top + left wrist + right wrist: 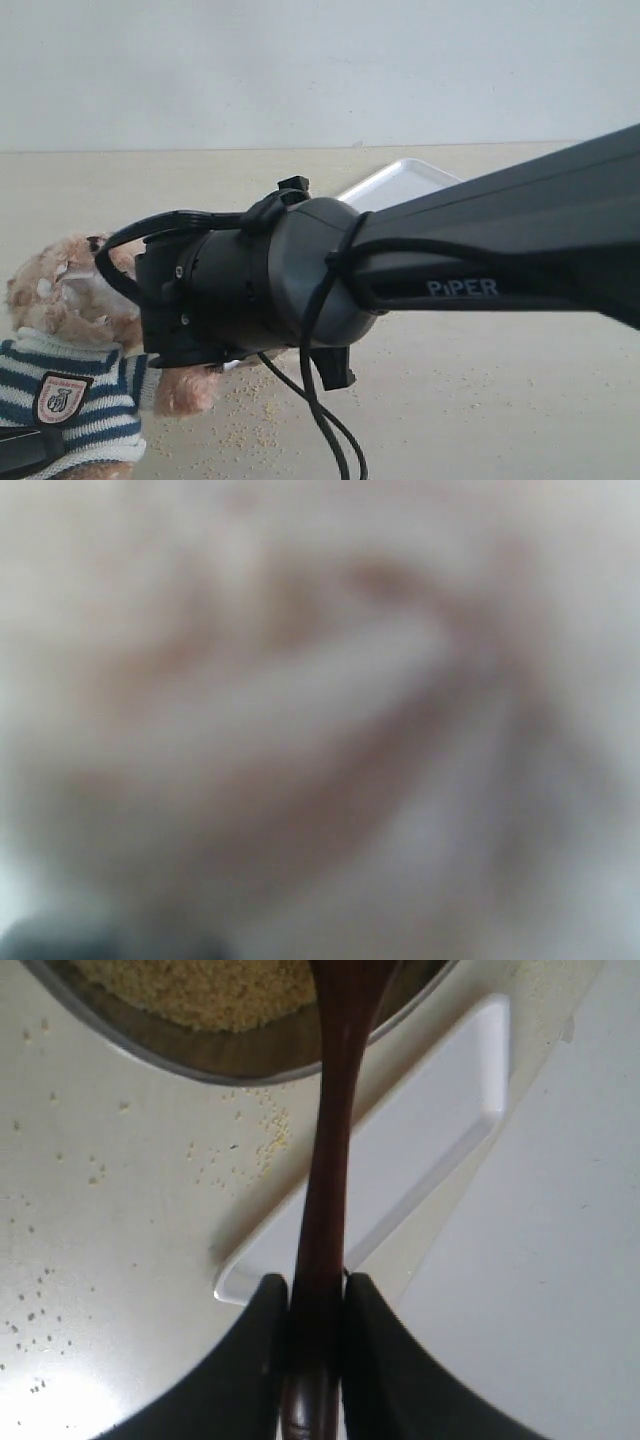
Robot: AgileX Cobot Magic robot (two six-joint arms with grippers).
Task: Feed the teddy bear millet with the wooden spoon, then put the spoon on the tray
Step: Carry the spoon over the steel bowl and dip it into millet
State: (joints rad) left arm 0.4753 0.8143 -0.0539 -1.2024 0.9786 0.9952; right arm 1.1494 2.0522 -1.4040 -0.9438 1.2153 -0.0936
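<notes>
Clamping the wooden spoon (333, 1110), right pincer (316, 1300) faces the millet (200, 990).

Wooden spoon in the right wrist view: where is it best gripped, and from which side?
Grip the wooden spoon on its slim handle near the tail, pads on either side, coming from the tail end. The right gripper holds it so, which leaves the spoon's front free over the millet.

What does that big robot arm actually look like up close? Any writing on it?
The right arm is matte black, a thick beam ending in a rounded joint. White lettering reads PiPER. Thin black cables loop around it. Its tool has two smooth black curved fingers.
</notes>
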